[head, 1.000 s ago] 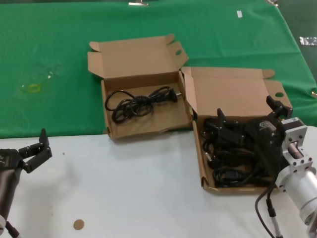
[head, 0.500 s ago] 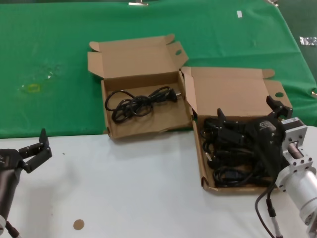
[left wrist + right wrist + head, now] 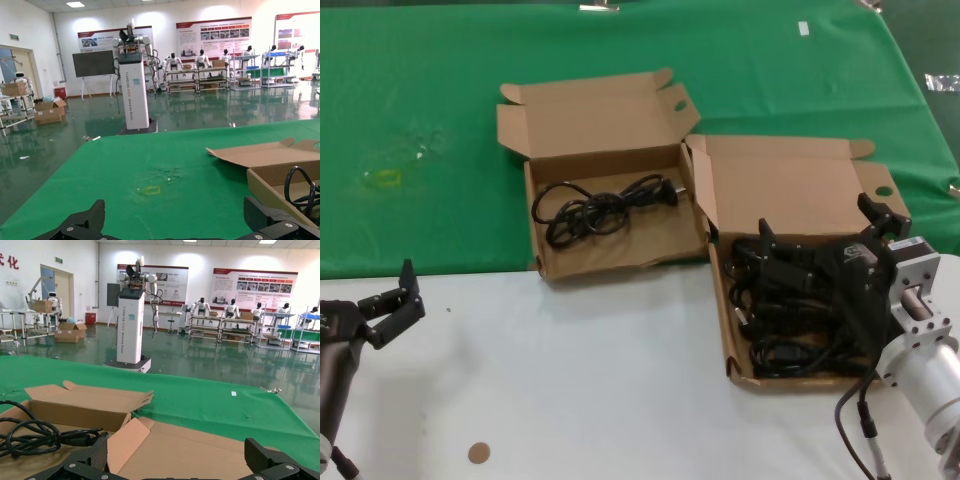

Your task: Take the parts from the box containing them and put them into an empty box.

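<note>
The box containing the parts [image 3: 735, 375] lies at the right with its lid [image 3: 790, 190] open. Several black power cords [image 3: 775, 355] fill it. My right gripper [image 3: 820, 225] hovers over this box, open and empty; its fingertips [image 3: 87, 457] frame the lid [image 3: 200, 450] in the right wrist view. The other box [image 3: 610, 262], further left and back, holds one looped cord [image 3: 595, 208], which also shows in the right wrist view [image 3: 30, 435]. My left gripper [image 3: 392, 300] is open and empty at the table's left edge, far from both boxes.
The boxes lie where a green cloth [image 3: 420, 100] meets the white table [image 3: 570, 380]. A small brown disc [image 3: 478, 453] lies near the front edge. A yellowish mark [image 3: 388, 178] is on the cloth at the left.
</note>
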